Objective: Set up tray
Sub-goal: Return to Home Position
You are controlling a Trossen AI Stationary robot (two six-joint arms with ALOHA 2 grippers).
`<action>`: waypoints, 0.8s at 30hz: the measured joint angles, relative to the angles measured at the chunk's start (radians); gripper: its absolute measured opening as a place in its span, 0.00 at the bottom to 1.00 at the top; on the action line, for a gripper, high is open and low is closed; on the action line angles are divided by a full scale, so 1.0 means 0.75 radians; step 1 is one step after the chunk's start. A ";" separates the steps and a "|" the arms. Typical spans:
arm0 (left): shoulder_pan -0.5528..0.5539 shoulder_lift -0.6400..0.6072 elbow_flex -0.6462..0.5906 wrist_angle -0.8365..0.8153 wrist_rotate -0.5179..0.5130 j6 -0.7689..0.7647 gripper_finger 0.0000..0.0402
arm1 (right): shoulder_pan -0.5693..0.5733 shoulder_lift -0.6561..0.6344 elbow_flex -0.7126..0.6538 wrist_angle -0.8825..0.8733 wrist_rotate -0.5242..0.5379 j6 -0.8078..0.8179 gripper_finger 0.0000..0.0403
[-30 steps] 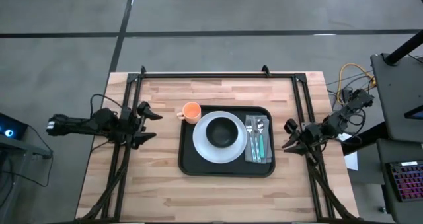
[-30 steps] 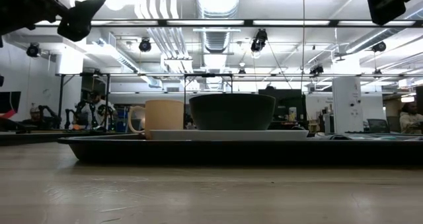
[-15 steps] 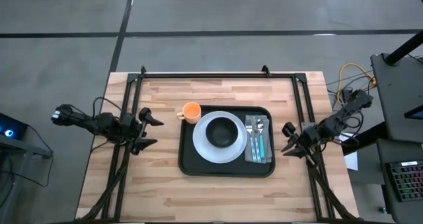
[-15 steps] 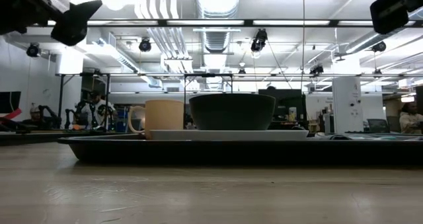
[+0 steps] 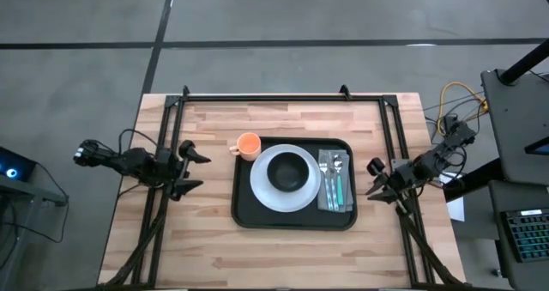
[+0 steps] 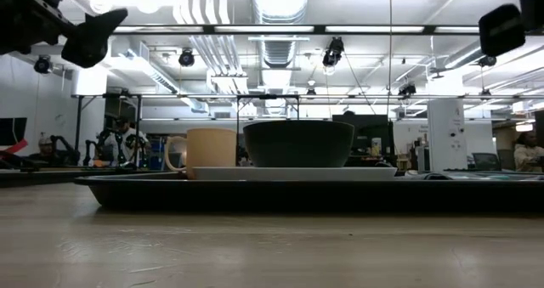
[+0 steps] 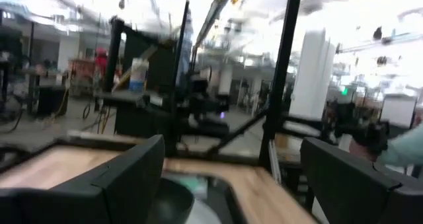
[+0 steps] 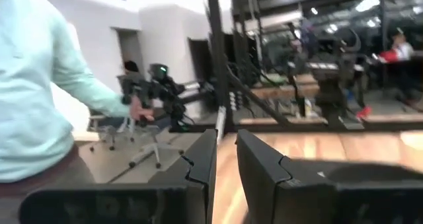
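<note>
— So, has anything shifted on the table (image 5: 214, 239)?
— Nothing on it. The tray (image 5: 294, 223) lies at its middle as before, carrying the plate (image 5: 260, 195) and bowl (image 5: 287, 171), the napkin (image 5: 348, 198) with its cutlery (image 5: 334, 179), and the mug (image 5: 248, 143) at a left-hand corner.
— And the arms?
— Both have sunk a little. The left gripper (image 5: 202, 171) hangs off the tray's left side, fingers wide apart, empty. The right gripper (image 5: 371, 179) is off its right side, fingers barely parted, empty. I'd judge the setting finished.
</note>
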 joint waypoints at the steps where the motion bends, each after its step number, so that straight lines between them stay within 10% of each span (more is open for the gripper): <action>1: 0.000 -0.001 0.000 -0.023 0.000 -0.006 0.82 | 0.000 -0.002 -0.001 -0.027 0.022 0.024 0.13; 24: 0.003 0.104 -0.001 -0.294 0.003 -0.157 0.82 | -0.005 0.160 -0.014 -0.149 0.427 0.100 0.13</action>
